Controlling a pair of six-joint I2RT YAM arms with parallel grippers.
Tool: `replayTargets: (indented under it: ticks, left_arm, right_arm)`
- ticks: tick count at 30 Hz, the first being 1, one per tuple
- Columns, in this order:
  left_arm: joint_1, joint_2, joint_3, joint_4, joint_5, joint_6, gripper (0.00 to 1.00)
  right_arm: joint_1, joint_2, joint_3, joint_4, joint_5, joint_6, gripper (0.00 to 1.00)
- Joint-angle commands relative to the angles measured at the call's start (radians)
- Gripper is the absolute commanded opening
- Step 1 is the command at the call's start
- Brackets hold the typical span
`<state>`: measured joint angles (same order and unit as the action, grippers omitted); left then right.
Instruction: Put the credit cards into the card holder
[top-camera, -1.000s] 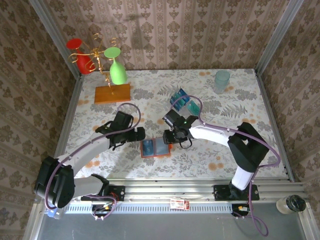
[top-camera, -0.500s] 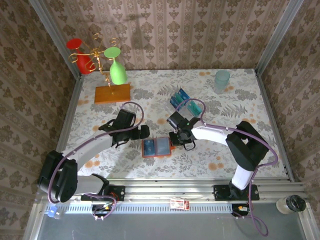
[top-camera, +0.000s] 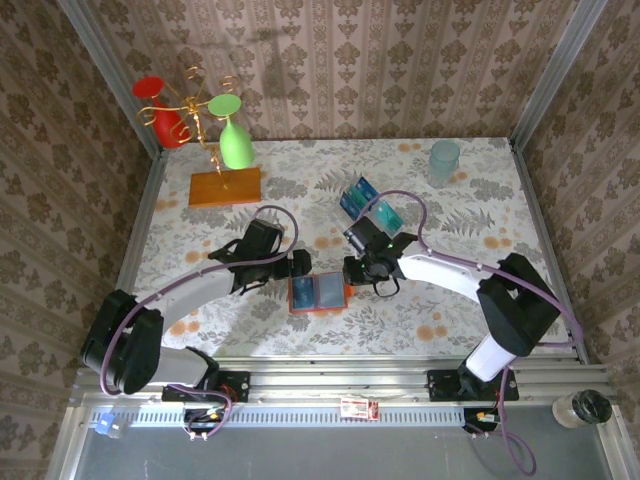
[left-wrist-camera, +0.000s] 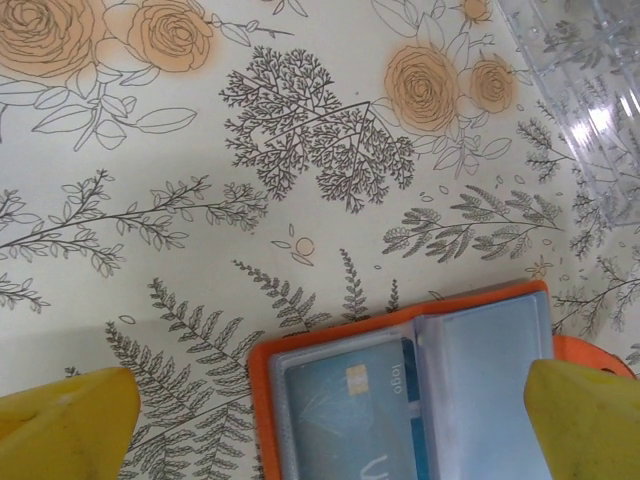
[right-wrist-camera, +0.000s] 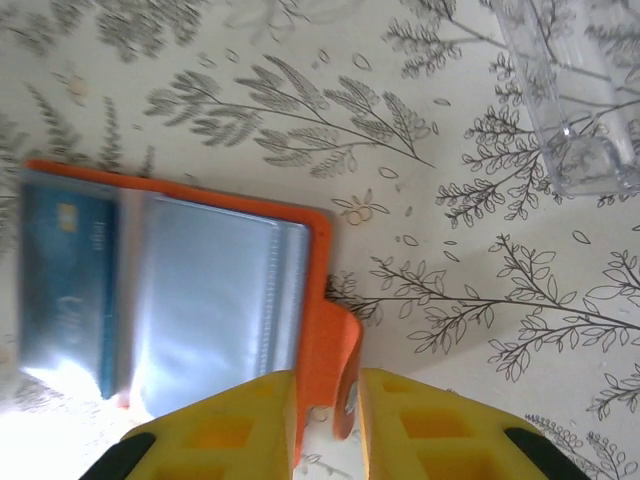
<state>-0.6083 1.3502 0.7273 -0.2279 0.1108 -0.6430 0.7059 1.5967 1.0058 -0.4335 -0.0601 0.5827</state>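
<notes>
The card holder (top-camera: 318, 293) lies open on the flowered cloth, orange-red outside with grey-blue sleeves. A teal card (left-wrist-camera: 345, 405) sits in its left sleeve, seen again in the right wrist view (right-wrist-camera: 65, 285). My right gripper (top-camera: 357, 272) is at the holder's right edge. Its yellow fingers (right-wrist-camera: 328, 385) are closed narrowly on the curled orange tab (right-wrist-camera: 338, 350). My left gripper (top-camera: 297, 264) hangs over the holder's left part, its jaws wide open (left-wrist-camera: 325, 430) and holding nothing. More credit cards, dark blue (top-camera: 355, 196) and teal (top-camera: 386, 213), stand in a clear tray behind.
The clear plastic tray (right-wrist-camera: 570, 100) lies just beyond the holder, also visible as the tray corner (left-wrist-camera: 590, 80). A wooden slab (top-camera: 224, 186) with a gold stand, a green glass (top-camera: 235, 140) and a red glass (top-camera: 160, 110) stands back left. A pale cup (top-camera: 444, 160) stands back right.
Both grippers and the card holder have shifted a little to the right. The right gripper has narrowed around the holder's tab. The left gripper stays wide open.
</notes>
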Motion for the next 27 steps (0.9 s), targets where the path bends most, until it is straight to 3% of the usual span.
replayTargets:
  ticks: [1,7,27]
  left_arm:
    - [-0.008,0.016,0.010,0.034,0.020,-0.032,1.00]
    - [-0.011,0.018,-0.018,0.079,0.032,-0.073,1.00]
    - [-0.034,0.071,-0.049,0.136,0.059,-0.115,1.00]
  right_arm:
    - [0.018,-0.038,-0.010,-0.006,-0.033,0.031,0.20]
    - [0.060,-0.005,-0.019,0.075,-0.080,0.091,0.09]
    - [0.075,0.140,-0.139,0.243,-0.067,0.165,0.01]
